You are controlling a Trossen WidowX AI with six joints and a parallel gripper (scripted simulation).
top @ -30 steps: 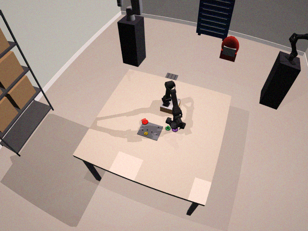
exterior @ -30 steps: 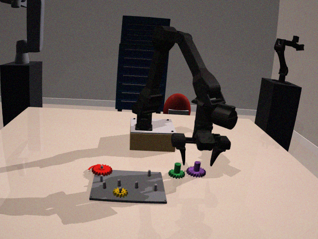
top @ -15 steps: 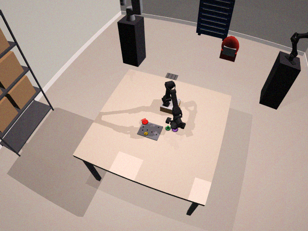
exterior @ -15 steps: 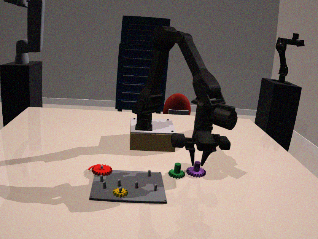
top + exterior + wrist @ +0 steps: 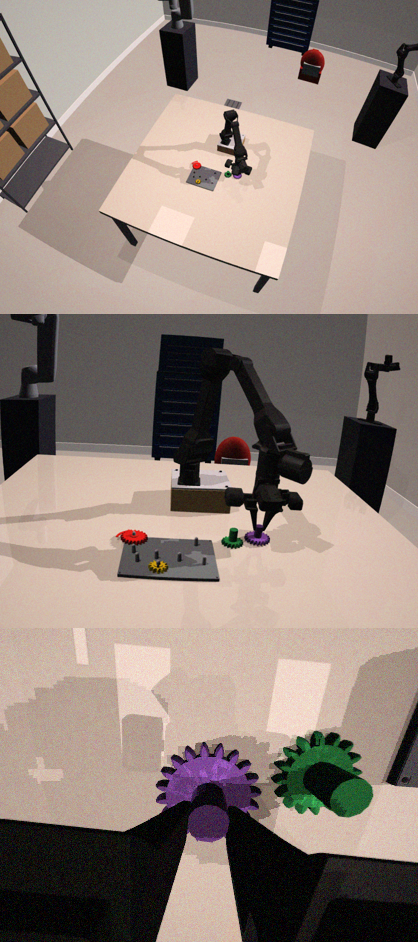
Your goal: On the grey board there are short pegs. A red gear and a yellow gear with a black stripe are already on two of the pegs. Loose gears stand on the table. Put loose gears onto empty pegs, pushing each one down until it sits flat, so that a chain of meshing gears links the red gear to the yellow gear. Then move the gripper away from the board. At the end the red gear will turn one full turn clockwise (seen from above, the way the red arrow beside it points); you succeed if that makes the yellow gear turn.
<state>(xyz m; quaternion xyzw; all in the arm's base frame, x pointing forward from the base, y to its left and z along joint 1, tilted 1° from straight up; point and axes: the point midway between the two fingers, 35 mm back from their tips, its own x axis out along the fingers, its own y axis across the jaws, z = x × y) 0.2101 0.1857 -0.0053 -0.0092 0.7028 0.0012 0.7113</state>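
- The pincer (image 5: pixel 238 172) (image 5: pixel 259 529) (image 5: pixel 208 812) pinches the upright post of the purple gear (image 5: pixel 237 176) (image 5: pixel 257 539) (image 5: pixel 205 768), low over the surface (image 5: pixel 236 209) (image 5: pixel 304 584) (image 5: pixel 75 793).
- Just beside the pincer, the green gear (image 5: pixel 228 174) (image 5: pixel 232 542) (image 5: pixel 325 755) stands between it and the grey board (image 5: pixel 206 185) (image 5: pixel 189 573) (image 5: pixel 411 759).
- Farther from the pincer, on the board: one red gear (image 5: pixel 196 165) (image 5: pixel 131 540), one yellow gear (image 5: pixel 198 181) (image 5: pixel 154 567).
- Six empty pegs; two loose gears, both off the board.
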